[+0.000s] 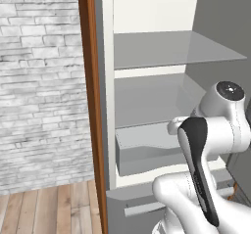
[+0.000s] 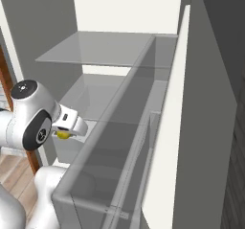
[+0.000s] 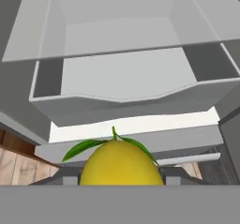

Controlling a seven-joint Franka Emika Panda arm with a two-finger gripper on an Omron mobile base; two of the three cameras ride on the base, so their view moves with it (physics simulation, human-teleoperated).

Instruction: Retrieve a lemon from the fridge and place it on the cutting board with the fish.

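Lemon (image 3: 121,164) clamped in gripper (image 3: 119,176), out before open fridge (image 1: 147,101); best drawn back level, clear of shelves.

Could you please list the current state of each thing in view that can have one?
fridge: door open, grey shelves bare.
fridge drawer: open at the top, nothing seen inside.
lemon: held between the gripper's fingers, out in front of the shelves, stem and leaves on.
gripper: shut on the lemon.

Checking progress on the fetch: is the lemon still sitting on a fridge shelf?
No: the lemon sits between the gripper's fingers, in front of the fridge's bare shelves.
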